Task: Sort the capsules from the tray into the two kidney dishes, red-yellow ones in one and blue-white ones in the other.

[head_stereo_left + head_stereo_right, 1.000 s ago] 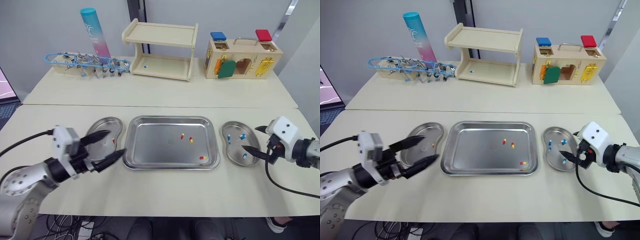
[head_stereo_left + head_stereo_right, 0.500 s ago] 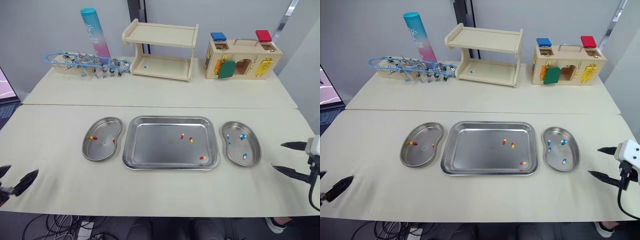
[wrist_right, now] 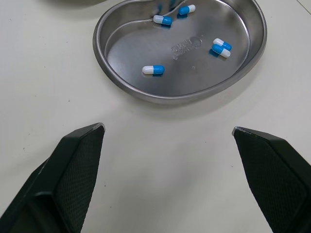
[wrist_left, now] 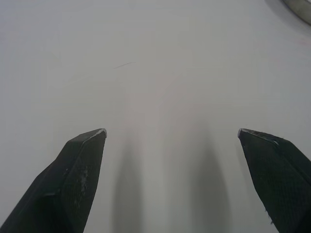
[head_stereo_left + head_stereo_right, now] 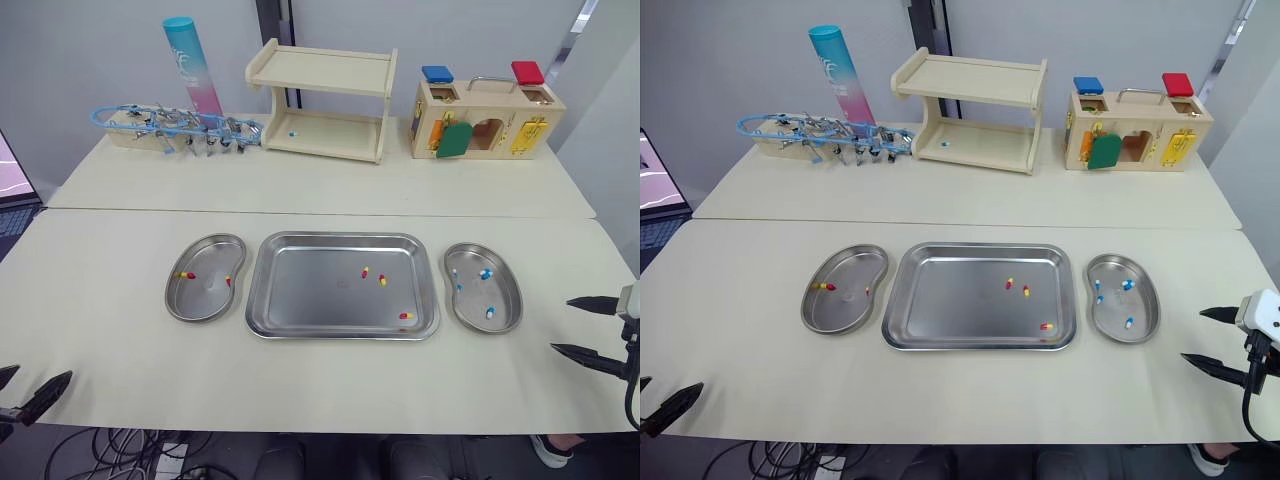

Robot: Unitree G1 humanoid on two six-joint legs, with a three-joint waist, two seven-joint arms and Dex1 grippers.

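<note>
**Head views.** A steel tray (image 5: pixel 310 295) lies in the middle of a pale table (image 5: pixel 320 385). A kidney-shaped left dish (image 5: pixel 205 303) sits just beside it on one side and a matching right dish (image 5: pixel 513 300) on the other.

Three red-yellow capsules (image 5: pixel 382 280) lie in the tray's right half. Two are near each other, and their long axes seem to run roughly away from the robot. The third sits near the front right corner and lies crosswise. Two more of that colour are in the left dish. Several blue-white capsules (image 5: pixel 484 273) are in the right dish, and I see none of them in the tray.

The left gripper (image 5: pixel 43 372) hangs at the table's near left corner, well apart from the dishes. The right gripper (image 5: pixel 560 323) is at the near right edge, near the right dish.

**Left wrist view.** The two black fingers are spread wide over bare table, with nothing between them.

**Right wrist view.** The fingers are spread wide and empty. Ahead of them the right dish holds five blue-white capsules at mixed angles, two of them side by side.

**Handling, as a judgement.** Each capsule is probably very light, with a hard, glossy shell. It is likely to roll sideways and skid on the steel. The best hold is across its waist, with the fingers closing gently on the long sides so it neither squirts out nor dents.
</note>
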